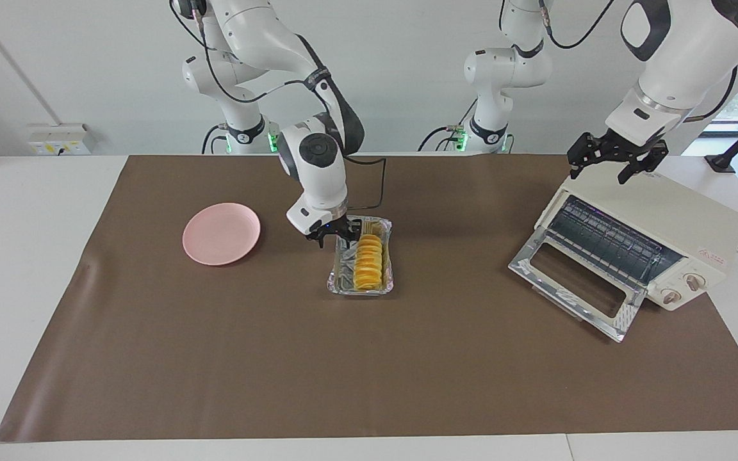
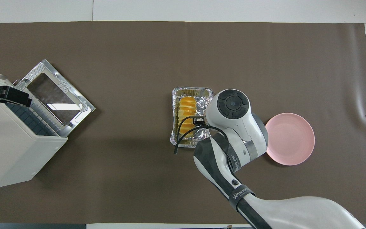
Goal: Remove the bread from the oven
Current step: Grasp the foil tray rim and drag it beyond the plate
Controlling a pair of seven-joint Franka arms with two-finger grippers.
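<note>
The bread (image 1: 368,261) (image 2: 186,114), a ridged golden-yellow loaf, lies in a crinkled foil tray (image 1: 359,291) (image 2: 191,92) on the brown mat at mid-table, outside the oven. The cream-white oven (image 1: 676,218) (image 2: 8,149) stands at the left arm's end with its glass door (image 1: 574,282) (image 2: 56,95) dropped open; its rack looks bare. My right gripper (image 1: 336,238) points down at the tray's corner nearest the robots, beside the loaf's near end. The overhead view hides it under the wrist. My left gripper (image 1: 615,168) hangs open just over the oven's top, holding nothing.
A pink plate (image 1: 221,234) (image 2: 292,138) lies on the mat toward the right arm's end, beside the tray. The brown mat (image 1: 369,371) covers most of the white table. A black cable from the right wrist trails over the tray.
</note>
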